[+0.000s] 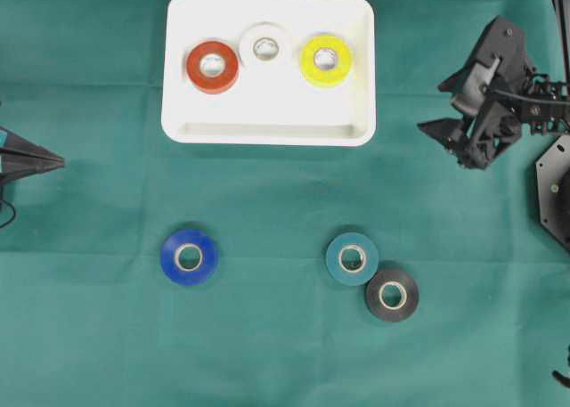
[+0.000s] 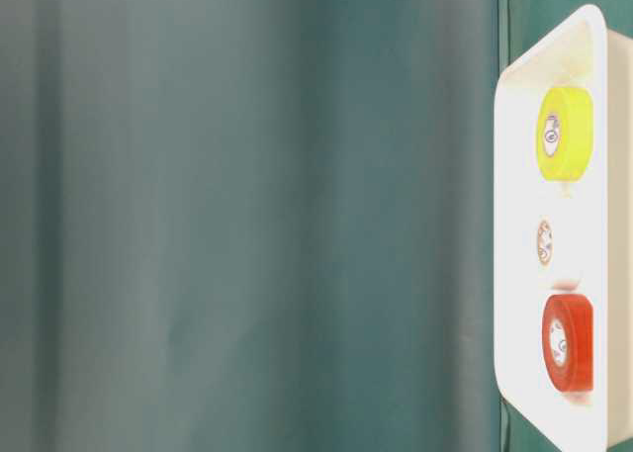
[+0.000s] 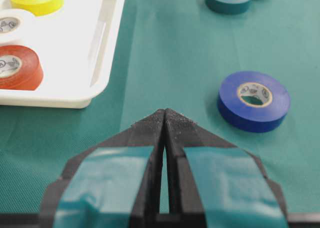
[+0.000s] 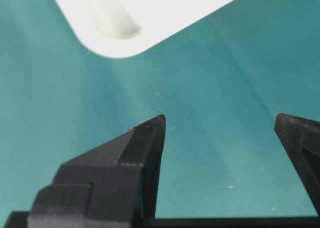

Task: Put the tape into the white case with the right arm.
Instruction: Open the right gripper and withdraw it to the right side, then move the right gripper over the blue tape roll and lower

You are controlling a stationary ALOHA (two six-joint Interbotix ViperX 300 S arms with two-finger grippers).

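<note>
Surface: green cloth (image 1: 285, 354).
Right gripper (image 4: 220, 123): jaws wide, empty.
Next: straddle your teal roll (image 1: 352, 258); avoid black roll (image 1: 392, 294) touching it.

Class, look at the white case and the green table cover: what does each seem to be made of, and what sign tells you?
White case: likely smooth, glossy moulded plastic, given its rounded corners and shiny rim. Table cover: probably matte woven cloth; creases and fine weave show.
</note>
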